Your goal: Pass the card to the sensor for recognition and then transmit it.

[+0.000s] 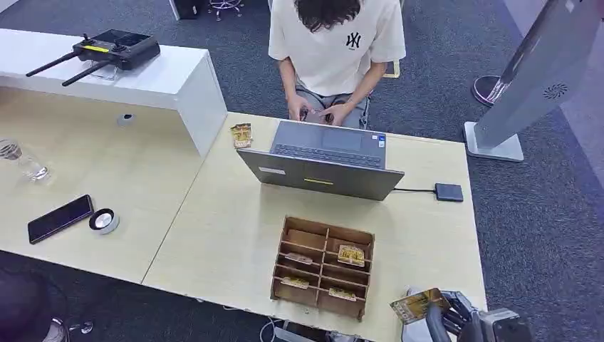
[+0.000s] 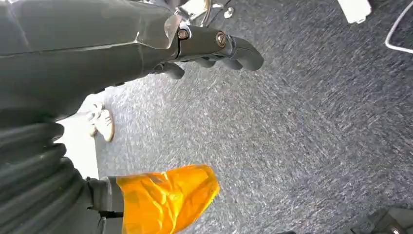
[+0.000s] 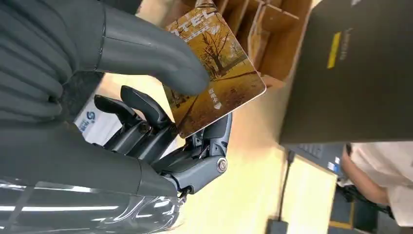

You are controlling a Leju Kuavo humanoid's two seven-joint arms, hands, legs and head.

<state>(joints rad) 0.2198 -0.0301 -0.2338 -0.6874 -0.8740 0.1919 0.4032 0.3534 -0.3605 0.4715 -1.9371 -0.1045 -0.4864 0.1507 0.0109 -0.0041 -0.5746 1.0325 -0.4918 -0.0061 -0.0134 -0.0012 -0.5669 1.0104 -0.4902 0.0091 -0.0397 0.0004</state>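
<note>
On your far left the lower desk carries a glass (image 1: pixel 16 152), a dark phone (image 1: pixel 60 218) and a small round silver puck (image 1: pixel 104 221) just beside the phone, while the raised white counter (image 1: pixel 167 78) behind them holds a black controller (image 1: pixel 114 50) with two antennas. Your left hand (image 2: pixel 214 48) hangs over grey carpet in the left wrist view, its fingers stretched out with nothing in them, so it is open and empty. Moving right, a loose card (image 1: pixel 241 135) lies on the wooden table (image 1: pixel 214 235) just beside the open laptop (image 1: pixel 324 162), and a person (image 1: pixel 335 50) in a pale T-shirt sits behind the laptop with both hands near its far edge. In front of the laptop stands a wooden organizer (image 1: pixel 324 265) with several compartments, some holding cards. A cable runs from the laptop's right side to a small dark sensor box (image 1: pixel 449 192) lying flat on the table. At the table's near right corner your right hand (image 1: pixel 456 313) grips the card (image 1: pixel 417 305), with its yellow autumn-tree print; in the right wrist view the thumb presses on the card's (image 3: pixel 214 73) printed face and the darker fingers (image 3: pixel 146 117) support it from behind. The card is held clear of the table, to the right of the organizer and well apart from the sensor box.
</note>
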